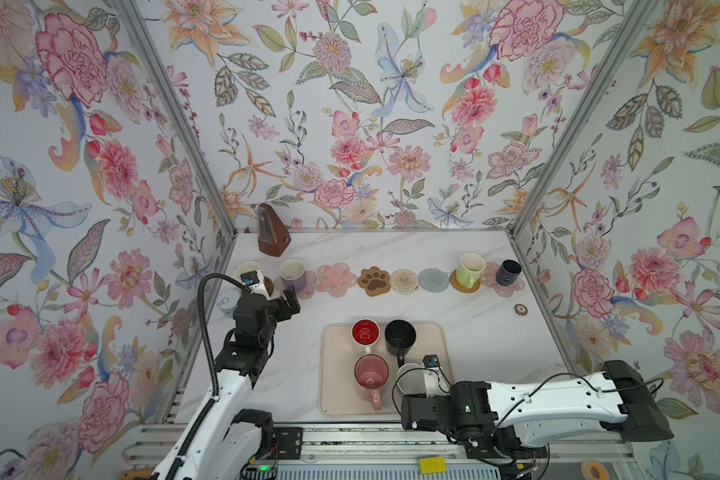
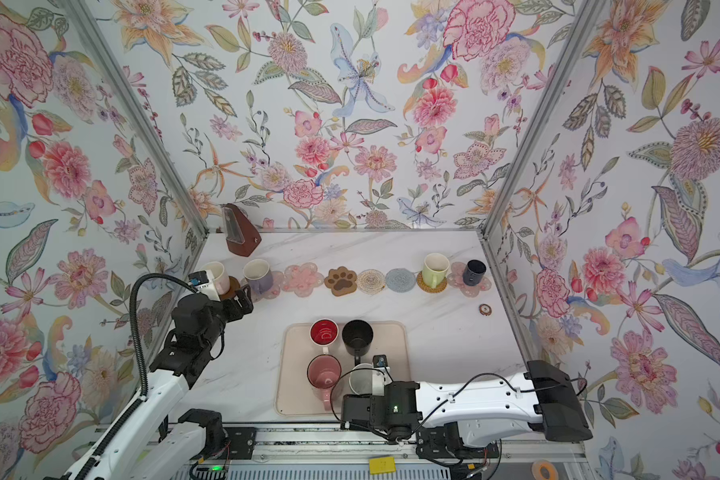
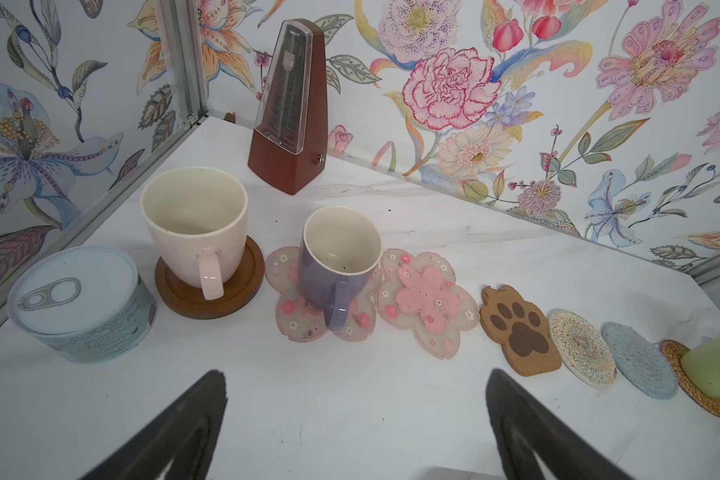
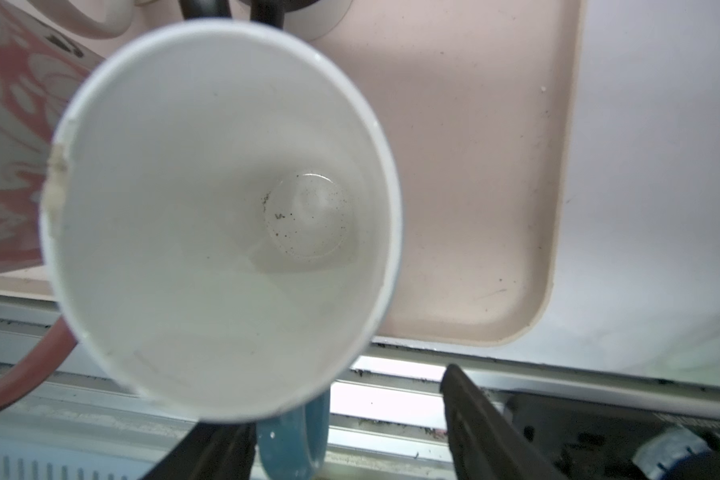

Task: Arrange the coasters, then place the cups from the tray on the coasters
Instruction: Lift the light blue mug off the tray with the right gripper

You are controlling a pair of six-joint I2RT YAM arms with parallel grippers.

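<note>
Flowered wallpaper (image 1: 350, 124) closes three sides of a white marble worktop (image 1: 474, 332). Nearest, at 5 o'clock on the tray (image 1: 337, 395), the right tool (image 4: 341, 403) straddles the handle (image 4: 294, 440) of the blue cup (image 4: 225, 208). Its jaws stand partly apart, one finger just beside the handle and the other well clear, so nothing is gripped yet. Picking up this cup looks like the step in hand. Three more stand on the tray: the pink cup (image 1: 371, 376) just beside it at 9 o'clock, and the red-lined cup (image 1: 365, 332) and black cup (image 1: 400, 337) toward 12. The next move calls for a firm pinch and then a straight lift, since the pink cup crowds one side and the tray's rim and the front rail (image 1: 350, 432) lie close at 6. Bare worktop at 3 o'clock gives room. Farther off, the left tool (image 3: 356, 374) hangs wide open and empty before the lavender cup (image 3: 339, 253). In the row beyond, four coasters are free: pink flower (image 1: 335, 279), paw (image 1: 374, 280), cream round (image 1: 404, 281), grey round (image 1: 433, 279).
</note>
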